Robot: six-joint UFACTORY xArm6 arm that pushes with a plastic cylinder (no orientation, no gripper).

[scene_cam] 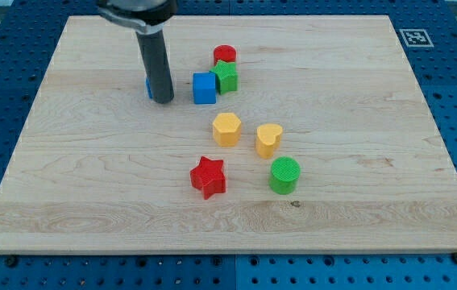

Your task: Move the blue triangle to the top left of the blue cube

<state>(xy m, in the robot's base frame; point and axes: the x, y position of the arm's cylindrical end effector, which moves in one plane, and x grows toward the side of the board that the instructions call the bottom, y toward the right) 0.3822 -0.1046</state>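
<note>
Though mostly hidden, blue triangle (148,86) beside tip (163,101).

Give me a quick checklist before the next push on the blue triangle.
1. Tip located: ok, my tip is down on the board, at the view's left of the blue cube.
2. Blue triangle visible: not ok, only a blue sliver shows behind the rod; shape cannot tell.
3. Triangle at cube's top left: not ok, it sits level with the cube.
4. Tip touching triangle: cannot tell.
5. Cube's neighbours: the green block touches the cube, red cylinder behind it.
</note>
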